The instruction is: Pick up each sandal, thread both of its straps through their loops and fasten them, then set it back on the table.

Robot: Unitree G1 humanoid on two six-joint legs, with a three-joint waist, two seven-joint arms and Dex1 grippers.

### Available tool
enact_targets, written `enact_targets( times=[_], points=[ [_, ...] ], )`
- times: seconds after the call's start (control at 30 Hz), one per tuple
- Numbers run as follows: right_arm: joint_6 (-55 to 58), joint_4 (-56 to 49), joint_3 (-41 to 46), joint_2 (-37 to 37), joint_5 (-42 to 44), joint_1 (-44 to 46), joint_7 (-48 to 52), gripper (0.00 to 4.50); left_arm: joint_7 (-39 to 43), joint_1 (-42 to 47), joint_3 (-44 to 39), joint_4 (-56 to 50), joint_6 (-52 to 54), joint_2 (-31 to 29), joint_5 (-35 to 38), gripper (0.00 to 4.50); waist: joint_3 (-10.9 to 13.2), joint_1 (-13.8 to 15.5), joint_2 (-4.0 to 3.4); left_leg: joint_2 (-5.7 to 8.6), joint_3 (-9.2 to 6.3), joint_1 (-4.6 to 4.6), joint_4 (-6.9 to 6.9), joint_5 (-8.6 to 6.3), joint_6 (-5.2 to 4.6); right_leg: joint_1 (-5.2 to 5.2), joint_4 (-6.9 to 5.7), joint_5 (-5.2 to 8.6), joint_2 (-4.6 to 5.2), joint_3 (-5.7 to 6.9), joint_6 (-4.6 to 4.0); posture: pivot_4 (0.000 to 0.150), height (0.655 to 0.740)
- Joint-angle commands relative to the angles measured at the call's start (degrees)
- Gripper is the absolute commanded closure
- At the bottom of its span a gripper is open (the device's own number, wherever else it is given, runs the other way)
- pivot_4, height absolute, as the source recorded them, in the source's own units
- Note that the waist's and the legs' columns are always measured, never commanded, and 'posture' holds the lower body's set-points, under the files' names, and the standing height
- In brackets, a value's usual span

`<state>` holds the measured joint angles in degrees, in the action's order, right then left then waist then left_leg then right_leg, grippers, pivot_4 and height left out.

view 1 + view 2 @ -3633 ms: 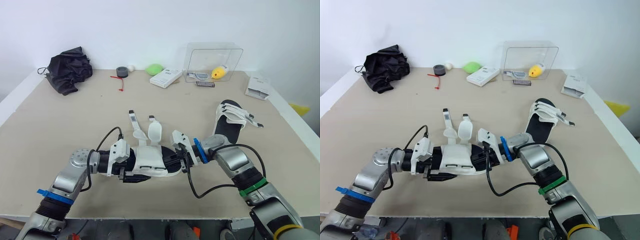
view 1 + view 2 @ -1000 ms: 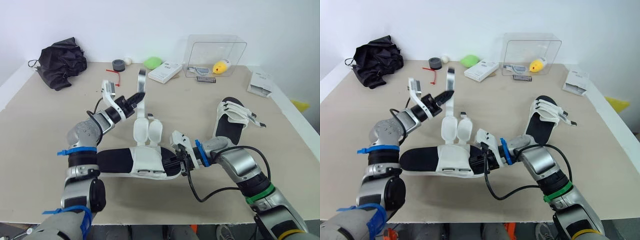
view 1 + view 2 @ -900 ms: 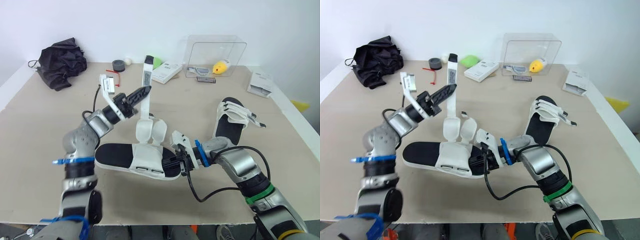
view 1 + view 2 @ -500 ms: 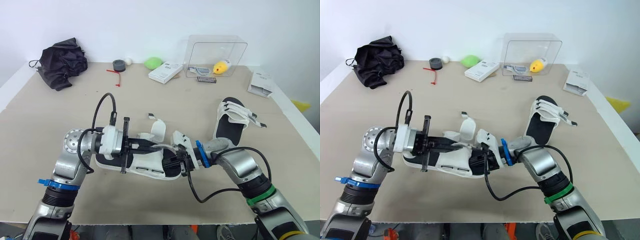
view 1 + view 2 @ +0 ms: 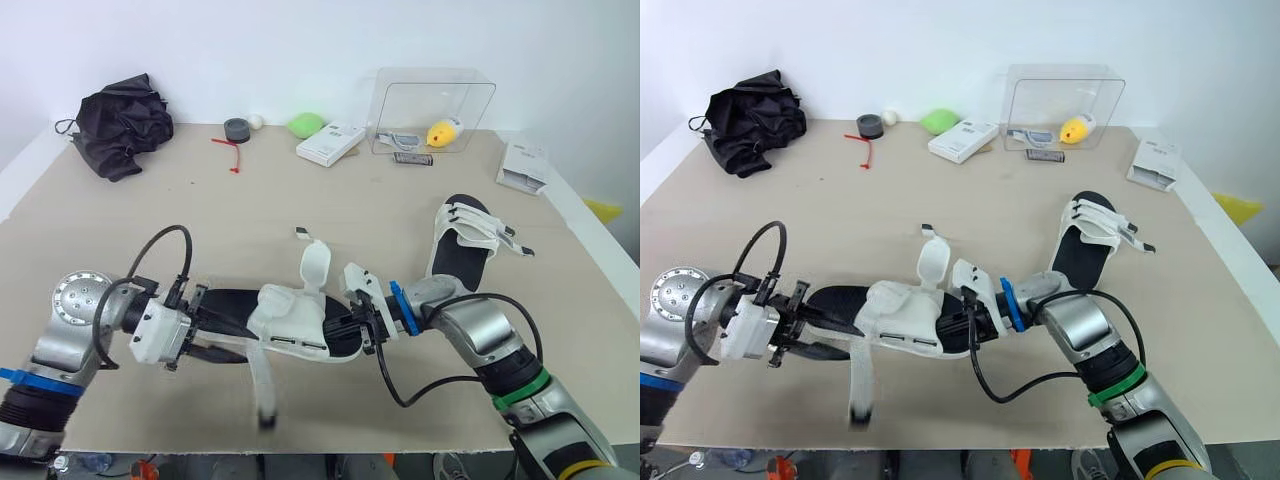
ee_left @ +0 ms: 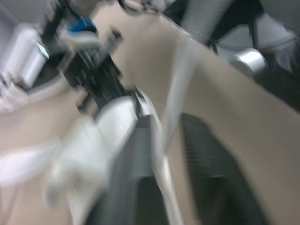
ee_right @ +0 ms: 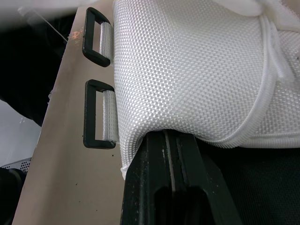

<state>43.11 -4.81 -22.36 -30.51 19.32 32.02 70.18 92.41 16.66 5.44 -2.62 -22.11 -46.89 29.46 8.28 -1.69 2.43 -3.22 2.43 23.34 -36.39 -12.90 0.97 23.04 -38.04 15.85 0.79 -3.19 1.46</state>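
Note:
A sandal (image 5: 290,322) with a black sole and white upper lies at the table's middle front. My right gripper (image 5: 357,326) is shut on its sole edge at one end; the right wrist view shows the woven upper (image 7: 187,70) and two black loops (image 7: 97,114). One strap (image 5: 262,385) is folded over the upper and trails, blurred, toward the front edge. The other strap (image 5: 313,266) stands up. My left gripper (image 5: 208,345) sits low beside the sandal's other end. A second sandal (image 5: 465,240) with closed straps lies to the right.
Along the back stand a black cloth bundle (image 5: 122,110), a tape roll (image 5: 237,130), a green object (image 5: 307,125), a white box (image 5: 331,143) and a clear box (image 5: 432,112) holding a yellow item. A white packet (image 5: 523,168) lies at the right edge.
My left arm swung from above the sandal to its near left end. The strap it held up now lies over the upper, trailing forward. The right gripper stayed put.

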Motion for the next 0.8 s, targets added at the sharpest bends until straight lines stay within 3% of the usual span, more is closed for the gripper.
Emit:
enact_targets(
  times=[0.03,0.07,0.17,0.33,0.57,0.7,0.8],
  points=[
    [1.0,1.83,-3.17,-0.65,-1.15,-1.48,0.3,4.5,-0.12,-1.11,-0.59,-3.68,4.09,-1.62,1.84,1.08,0.0,0.0,-0.01,0.0,0.01,0.0,-0.01,0.0,0.0,0.0,0.0,0.0,-0.01,-0.01,0.0,0.15,0.74],
    [0.93,1.92,-3.22,-0.69,-1.17,-1.44,0.4,4.5,-0.59,-1.92,-0.84,-5.38,7.35,-2.88,2.41,0.66,0.0,-0.02,-0.01,-0.01,0.02,0.0,-0.01,0.0,0.0,0.01,0.0,0.0,-0.02,-0.01,0.0,0.15,0.74],
    [0.81,2.16,-3.38,-0.73,-1.06,-1.23,0.74,4.5,-7.75,-6.15,-3.49,-14.61,32.69,-12.07,13.74,0.66,0.06,-0.22,0.01,-0.19,0.0,0.04,0.0,-0.04,-0.02,0.09,-0.04,0.03,-0.17,-0.04,-0.06,0.15,0.74],
    [0.75,2.68,-3.5,-0.38,-1.12,-0.74,0.98,4.5,-13.3,-9.33,-4.85,-19.39,55.83,-19.47,24.85,0.66,0.19,-0.18,-0.19,-0.29,-0.04,-0.01,0.0,-0.08,-0.06,0.08,-0.1,0.3,-0.26,0.03,0.21,0.15,0.74],
    [1.19,2.09,-3.54,-0.06,-0.84,-0.65,0.76,4.5,-22.63,-17.64,-5.04,-24.89,69.87,-17.75,30.11,0.66,0.24,-0.07,-0.27,-0.35,-0.01,-0.03,0.0,-0.09,-0.04,0.12,-0.12,0.23,-0.37,-0.02,-0.03,0.15,0.74],
    [1.54,1.57,-3.28,-0.25,-0.59,-0.93,0.54,4.5,-24.07,-20.72,-4.76,-23.69,70.07,-16.42,26.12,0.66,0.24,0.04,-0.28,-0.31,0.02,-0.06,0.0,-0.08,-0.03,0.13,-0.13,0.1,-0.46,-0.03,-0.27,0.15,0.74],
    [1.68,1.01,-3.13,-0.79,-0.45,-1.56,0.52,4.5,-23.64,-20.81,-6.64,-20.43,71.88,-16.13,27.14,0.66,0.24,0.18,-0.27,-0.32,0.03,-0.06,0.0,-0.07,-0.02,0.15,-0.13,0.06,-0.49,-0.02,-0.41,0.15,0.74]
  ],
)
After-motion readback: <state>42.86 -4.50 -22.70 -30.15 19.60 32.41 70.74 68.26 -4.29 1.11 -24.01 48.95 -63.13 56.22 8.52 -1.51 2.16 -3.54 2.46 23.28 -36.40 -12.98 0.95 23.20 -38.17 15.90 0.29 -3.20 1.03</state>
